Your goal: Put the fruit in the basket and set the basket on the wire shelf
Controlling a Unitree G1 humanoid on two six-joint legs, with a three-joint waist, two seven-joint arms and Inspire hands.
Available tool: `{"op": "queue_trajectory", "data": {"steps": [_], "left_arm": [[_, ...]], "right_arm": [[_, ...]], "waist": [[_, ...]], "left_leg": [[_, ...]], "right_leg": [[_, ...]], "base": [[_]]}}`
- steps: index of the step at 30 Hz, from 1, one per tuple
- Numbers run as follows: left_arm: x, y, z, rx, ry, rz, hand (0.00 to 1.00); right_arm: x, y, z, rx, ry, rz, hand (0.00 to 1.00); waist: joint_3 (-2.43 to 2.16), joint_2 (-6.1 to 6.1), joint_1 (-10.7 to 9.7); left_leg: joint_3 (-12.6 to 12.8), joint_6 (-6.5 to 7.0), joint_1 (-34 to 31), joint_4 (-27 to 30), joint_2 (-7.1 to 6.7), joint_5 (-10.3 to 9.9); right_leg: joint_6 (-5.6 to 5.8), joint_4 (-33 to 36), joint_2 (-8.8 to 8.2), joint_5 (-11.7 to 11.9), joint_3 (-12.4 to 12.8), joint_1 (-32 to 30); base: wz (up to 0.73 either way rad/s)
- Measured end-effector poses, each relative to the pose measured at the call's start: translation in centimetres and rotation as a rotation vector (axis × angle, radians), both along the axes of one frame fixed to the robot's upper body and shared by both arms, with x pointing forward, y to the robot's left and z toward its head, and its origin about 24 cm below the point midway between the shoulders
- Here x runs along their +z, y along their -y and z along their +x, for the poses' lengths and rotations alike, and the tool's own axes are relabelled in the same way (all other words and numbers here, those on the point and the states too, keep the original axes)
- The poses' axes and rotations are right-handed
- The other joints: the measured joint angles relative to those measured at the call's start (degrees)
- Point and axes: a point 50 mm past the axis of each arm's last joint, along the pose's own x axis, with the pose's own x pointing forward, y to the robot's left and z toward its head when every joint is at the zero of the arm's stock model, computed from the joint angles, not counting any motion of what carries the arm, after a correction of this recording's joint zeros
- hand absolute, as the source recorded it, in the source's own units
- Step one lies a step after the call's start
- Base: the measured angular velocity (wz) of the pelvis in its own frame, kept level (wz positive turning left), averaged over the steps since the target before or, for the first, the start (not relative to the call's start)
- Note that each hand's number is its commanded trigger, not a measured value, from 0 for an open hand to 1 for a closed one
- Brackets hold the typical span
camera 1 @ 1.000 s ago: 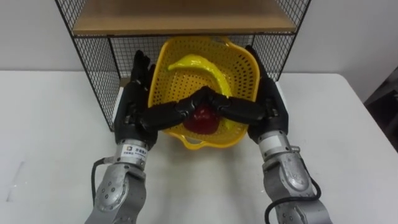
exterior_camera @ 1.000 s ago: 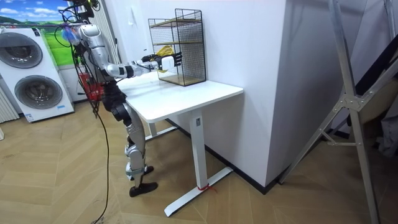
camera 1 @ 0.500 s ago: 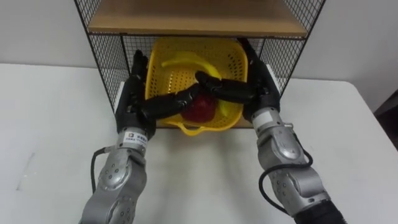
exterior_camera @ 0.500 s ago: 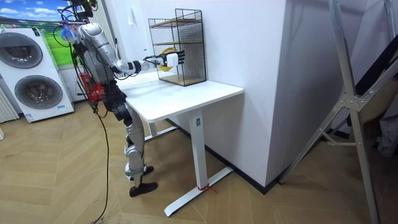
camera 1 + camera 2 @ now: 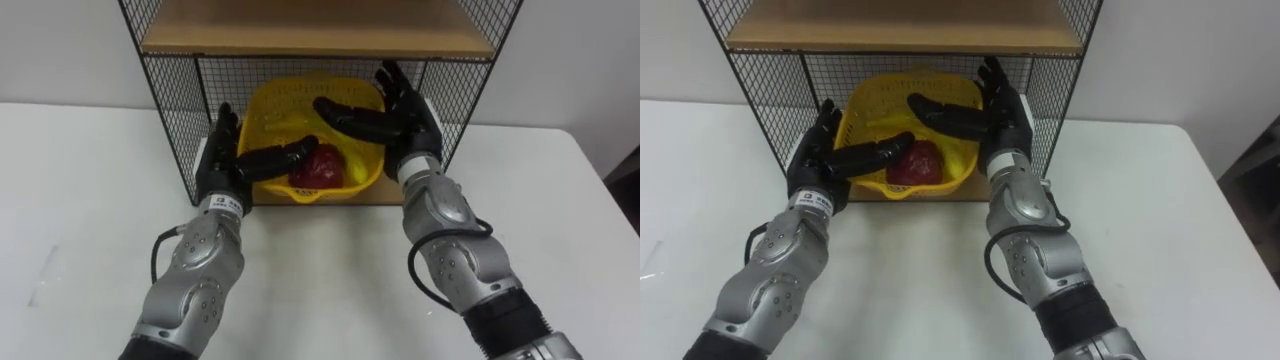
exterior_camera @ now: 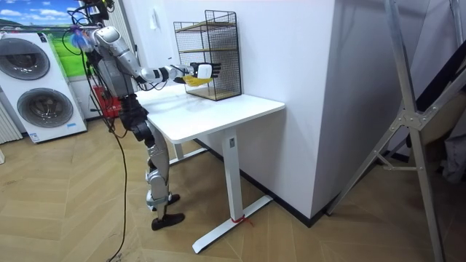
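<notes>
Flanking shelved basket (image 5: pixel 268 112): left robot hand (image 5: pixel 221 163), right robot hand (image 5: pixel 406 117).

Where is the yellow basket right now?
In the left eye view, centre: the yellow basket is held up in the lower compartment of the wire shelf, between the left hand and right hand, holding a red fruit.

Eyes near wire shelf (image 5: pixel 172 115); room camera roughly side-on

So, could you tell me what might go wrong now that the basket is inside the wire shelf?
The thumb of the left robot hand reaches over the rim of the basket beside the red fruit; pulling back could drag it out. The right robot hand is close to the wire shelf mesh and may snag it.
</notes>
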Motion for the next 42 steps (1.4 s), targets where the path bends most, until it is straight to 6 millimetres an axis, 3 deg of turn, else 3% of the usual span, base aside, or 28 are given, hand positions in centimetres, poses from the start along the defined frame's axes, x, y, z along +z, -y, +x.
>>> {"op": "queue_trajectory", "data": {"steps": [5, 13, 29, 37, 42], "left_arm": [[-0.4, 0.0, 0.0, -0.008, -0.043, 0.006, 0.0], [-0.8, 0.0, -0.1, -0.016, -0.073, 0.02, 0.0], [-2.5, -0.6, 0.1, -0.014, -0.141, 0.046, 0.0], [-1.8, -0.6, 1.2, -0.012, -0.129, 0.053, 0.0], [-1.1, -0.3, 2.3, -0.029, -0.128, 0.066, 0.0]], "right_arm": [[-0.5, 0.0, 0.0, -0.003, -0.031, -0.02, 0.0], [-1.4, 0.1, -0.1, -0.005, -0.076, -0.053, 0.0], [-2.4, 0.7, -0.2, 0.021, -0.103, -0.084, 0.0], [-4.0, 1.2, -0.1, 0.004, -0.181, -0.12, 0.0], [-2.9, 1.0, 1.3, -0.008, -0.182, -0.136, 0.0]], "waist": [[-0.29, 1.31, -0.12], [-0.09, 2.24, -0.24], [-0.07, 2.19, -0.18], [-0.05, 2.03, -0.15], [-0.07, 2.0, -0.26]], "left_leg": [[0.01, 0.0, 0.09, -0.01, 0.0, 0.0], [0.02, -0.08, 0.58, -0.16, 0.02, 0.07], [0.22, -0.1, 1.23, -0.27, 0.05, 0.07], [0.17, -0.1, 0.91, -0.24, 0.05, 0.08], [0.16, -0.1, 0.74, -0.18, 0.03, 0.11]], "right_leg": [[0.01, 0.06, -0.07, 0.03, 0.04, 0.08], [-0.03, 0.1, -0.22, 0.06, 0.01, 0.61], [-0.03, 0.01, 0.01, 0.0, 0.49, 0.95], [-0.04, 0.03, 0.0, 0.0, 0.37, 0.81], [-0.04, 0.13, 0.03, 0.0, 0.37, 0.56]], "base": [[0.0], [0.0], [0.0], [0.0], [0.0]]}}
